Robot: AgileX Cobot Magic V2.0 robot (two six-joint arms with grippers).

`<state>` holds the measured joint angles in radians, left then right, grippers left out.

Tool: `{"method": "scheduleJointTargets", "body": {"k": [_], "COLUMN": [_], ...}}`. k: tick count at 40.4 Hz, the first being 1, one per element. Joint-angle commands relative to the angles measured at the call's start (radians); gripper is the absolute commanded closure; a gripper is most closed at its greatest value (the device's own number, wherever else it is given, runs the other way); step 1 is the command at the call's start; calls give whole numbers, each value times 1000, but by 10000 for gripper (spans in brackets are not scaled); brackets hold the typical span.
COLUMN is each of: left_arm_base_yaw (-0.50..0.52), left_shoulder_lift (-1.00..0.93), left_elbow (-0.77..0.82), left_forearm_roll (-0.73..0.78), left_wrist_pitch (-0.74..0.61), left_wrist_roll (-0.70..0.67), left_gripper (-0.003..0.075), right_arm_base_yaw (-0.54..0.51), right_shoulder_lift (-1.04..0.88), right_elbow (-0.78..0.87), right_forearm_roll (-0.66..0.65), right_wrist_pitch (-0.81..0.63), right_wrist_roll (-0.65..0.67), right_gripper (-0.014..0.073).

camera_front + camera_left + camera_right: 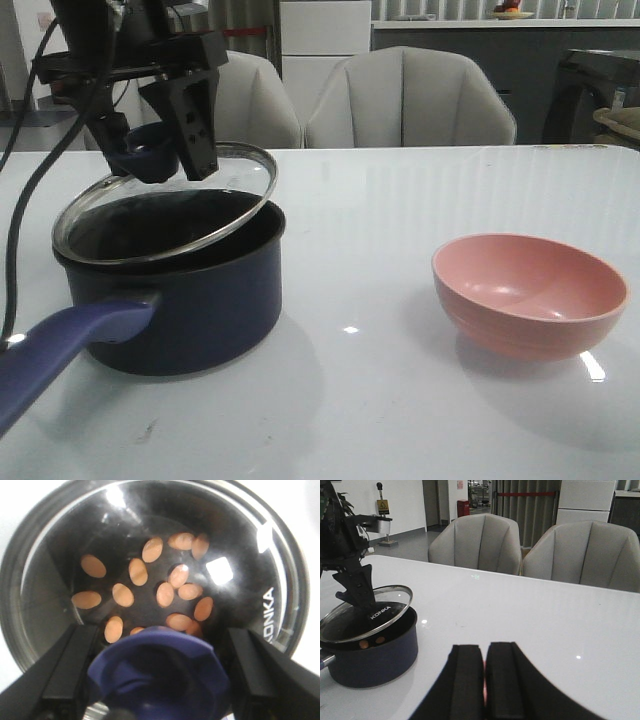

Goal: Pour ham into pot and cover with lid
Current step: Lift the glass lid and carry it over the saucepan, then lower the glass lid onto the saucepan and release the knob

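Observation:
The dark blue pot (200, 310) stands at the table's left, its long handle (60, 345) pointing toward the front edge. Several orange ham pieces (165, 594) lie on its black bottom, seen through the glass. The glass lid (170, 215) sits tilted over the pot, its near-left edge at the rim and its far-right edge raised. My left gripper (158, 160) is shut on the lid's blue knob (160, 670), one finger on each side. My right gripper (484, 680) is shut and holds nothing. It is out of the front view.
An empty pink bowl (530, 295) stands at the right of the white table (380, 400). Two grey chairs (410, 100) stand behind the far edge. A black cable (25, 150) hangs at the far left.

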<state>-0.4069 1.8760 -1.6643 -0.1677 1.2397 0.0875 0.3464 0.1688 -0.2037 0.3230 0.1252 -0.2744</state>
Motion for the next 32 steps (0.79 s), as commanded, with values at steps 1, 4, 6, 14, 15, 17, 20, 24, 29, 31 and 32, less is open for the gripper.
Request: {"method": "scheduleJointTargets", "body": {"k": [1,4,6,14,15,17,20,24,29,31,32], "left_arm_base_yaw": [-8,-8,-8,-8,-8,-8,-8,-8,-8,-8,-8], "left_shoulder_lift": [-44,-36,-27,-20,-20,-19,-19,-14,-9,-9,-9], "left_elbow": [-35,-35,-35,-35,-35,-35,-35,-35,-35,-35,-35], "left_forearm_roll": [-10,-10,-10,-8,-3,3,9,9,9,9,9], "left_wrist_pitch": [48,48,48,48,48,48,48,48,48,48,48], "left_wrist_roll": [1,1,1,1,1,1,1,1,1,1,1], "left_gripper": [395,395,395,395,395,392,369,273,149,106,93], "right_arm_base_yaw": [0,0,0,0,0,0,0,0,0,0,0], "right_shoulder_lift": [8,8,8,8,8,8,8,8,8,8,8], "right_elbow": [-26,-26,-26,-26,-26,-26,-26,-26,-26,-26,-26], "right_forearm_roll": [2,2,2,2,2,2,2,2,2,2,2], "right_wrist_pitch": [-83,-83,-83,-83,-83,-83,-83,-83,-83,-83,-83], "right_wrist_roll": [-8,-8,-8,-8,-8,-8,-8,-8,-8,-8,-8], "right_gripper": [408,408,408,408,408,408,408,408,408,408,408]}}
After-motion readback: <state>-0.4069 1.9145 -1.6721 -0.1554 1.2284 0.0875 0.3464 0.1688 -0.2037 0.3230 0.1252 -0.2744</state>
